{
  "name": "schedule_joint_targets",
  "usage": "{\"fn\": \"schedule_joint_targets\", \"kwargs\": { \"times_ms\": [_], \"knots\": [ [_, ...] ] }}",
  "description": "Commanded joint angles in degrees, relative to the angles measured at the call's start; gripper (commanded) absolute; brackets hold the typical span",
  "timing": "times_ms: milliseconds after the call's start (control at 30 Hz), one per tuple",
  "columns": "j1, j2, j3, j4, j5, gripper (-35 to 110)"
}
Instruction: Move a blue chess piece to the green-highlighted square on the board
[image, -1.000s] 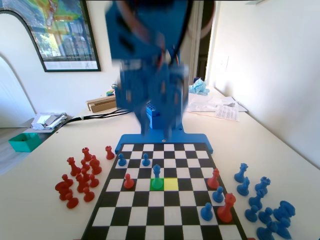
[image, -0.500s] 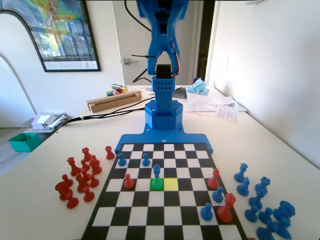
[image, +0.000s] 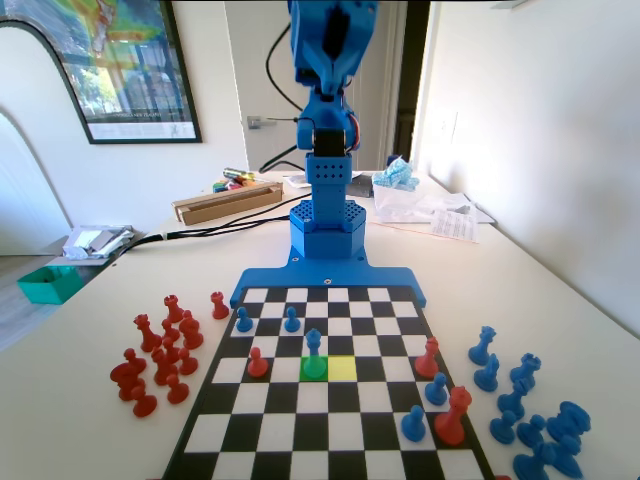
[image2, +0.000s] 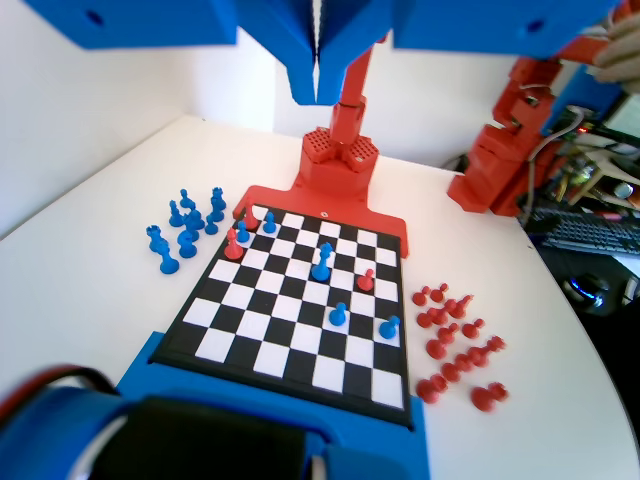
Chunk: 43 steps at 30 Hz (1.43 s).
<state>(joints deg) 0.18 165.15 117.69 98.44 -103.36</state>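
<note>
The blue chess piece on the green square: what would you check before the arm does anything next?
1. Blue chess piece upright: ok.
2. It stands on the green square, yellow square beside it bare: ok.
3. End effector raised high above the board, clear of all pieces: ok.
4. End effector shut and holding nothing: ok.
5. Neighbouring red pawn upright, not touching the blue piece: ok.
6. Piece centred exactly within the square: cannot tell.

Blue plastic arm (image: 325, 120); perforated hexagonal base; black cables beside upper links; black servo block mid-arm.
</note>
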Motion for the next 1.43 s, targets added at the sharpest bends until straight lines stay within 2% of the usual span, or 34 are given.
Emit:
{"fn": "schedule_joint_targets", "kwargs": {
  "times_ms": [0, 133, 1400],
  "knots": [
    [-0.62, 5.71, 4.83, -4.22, 0.62, 1],
    [-1.14, 7.56, 7.03, -7.91, 0.79, 1],
    [1.41, 9.67, 7.12, -8.35, 1.49, 1]
  ]
}}
